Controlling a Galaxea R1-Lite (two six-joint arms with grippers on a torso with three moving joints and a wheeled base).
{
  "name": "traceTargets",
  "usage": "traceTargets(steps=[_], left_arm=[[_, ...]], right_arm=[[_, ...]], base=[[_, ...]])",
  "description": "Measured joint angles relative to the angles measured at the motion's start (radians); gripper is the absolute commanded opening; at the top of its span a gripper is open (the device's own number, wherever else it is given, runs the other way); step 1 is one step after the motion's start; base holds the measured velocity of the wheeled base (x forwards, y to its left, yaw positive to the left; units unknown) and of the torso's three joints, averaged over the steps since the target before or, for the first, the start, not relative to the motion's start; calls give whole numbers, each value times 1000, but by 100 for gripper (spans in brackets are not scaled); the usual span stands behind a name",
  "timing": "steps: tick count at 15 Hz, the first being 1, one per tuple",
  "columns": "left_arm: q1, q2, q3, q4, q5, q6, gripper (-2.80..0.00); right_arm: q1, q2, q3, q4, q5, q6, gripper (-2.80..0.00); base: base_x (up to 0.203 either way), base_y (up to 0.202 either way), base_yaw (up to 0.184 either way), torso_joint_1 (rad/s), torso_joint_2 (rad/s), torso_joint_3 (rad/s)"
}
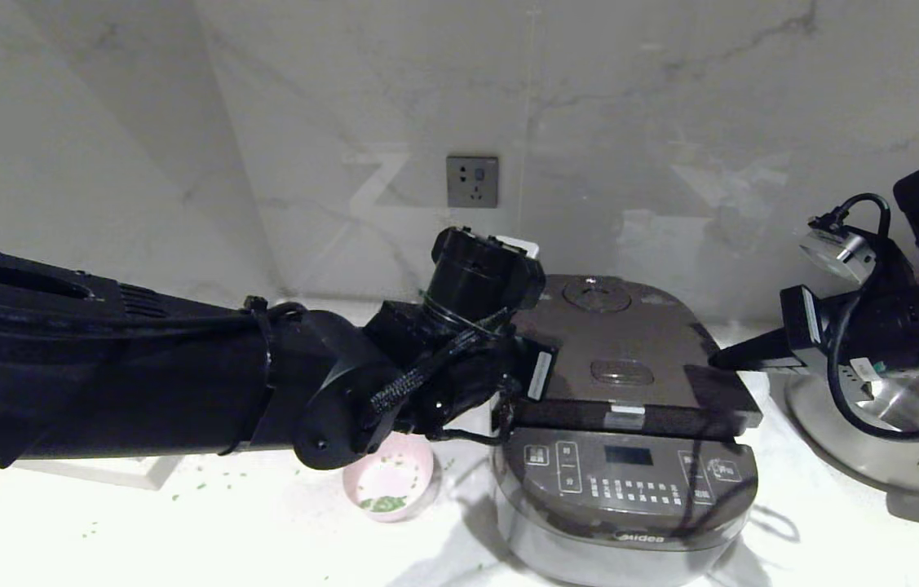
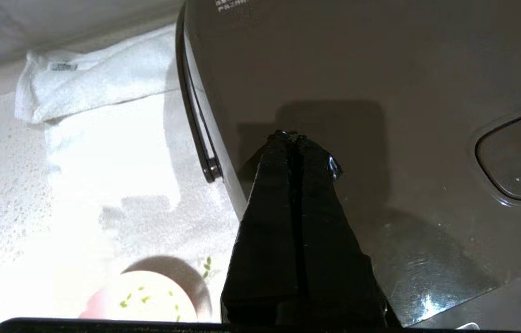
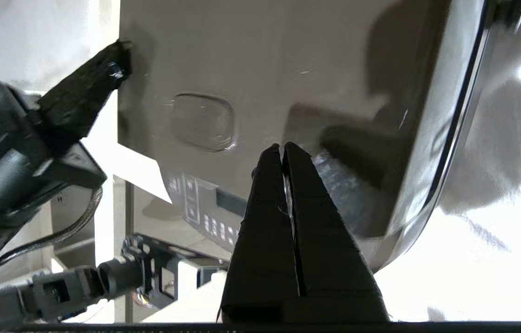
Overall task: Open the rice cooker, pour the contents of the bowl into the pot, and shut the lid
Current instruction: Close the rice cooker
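Head view: the rice cooker (image 1: 626,489) sits at lower centre of the bench (image 1: 206,530); its lid (image 1: 630,359) appears down but slightly raised at the front. The left claw (image 1: 508,408), together, sits at the lid's left edge; the right claw (image 1: 724,359), together, at its right edge. The bowl (image 1: 390,487), lower left of the cooker, holds a few green contents (image 1: 382,504).

Left wrist view: closed fingers (image 2: 278,185) rest over the lid. Risk: tips may slide off the smooth top.

Right wrist view: closed fingers (image 3: 288,208) point at the lid near the release button (image 3: 202,121). Risk: pressing it would reopen the lid; uneven pushing leaves it unlatched.
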Motion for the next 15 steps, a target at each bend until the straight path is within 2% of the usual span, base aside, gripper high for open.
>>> traceTargets(steps=[3,11,15], left_arm=[[-8,-6,60,-66,-2,6,-280],[-33,-46,112,-65,-10,15,-280],[-74,-88,139,-67,-10,15,-280]], right_arm=[[0,0,50,-58,-1,0,-280],[3,59,156,-183,-2,-1,-280],[4,96,181,-222,-1,0,-280]], base=[[0,0,0,0,0,0],[0,0,0,0,0,0],[0,0,0,0,0,0]])
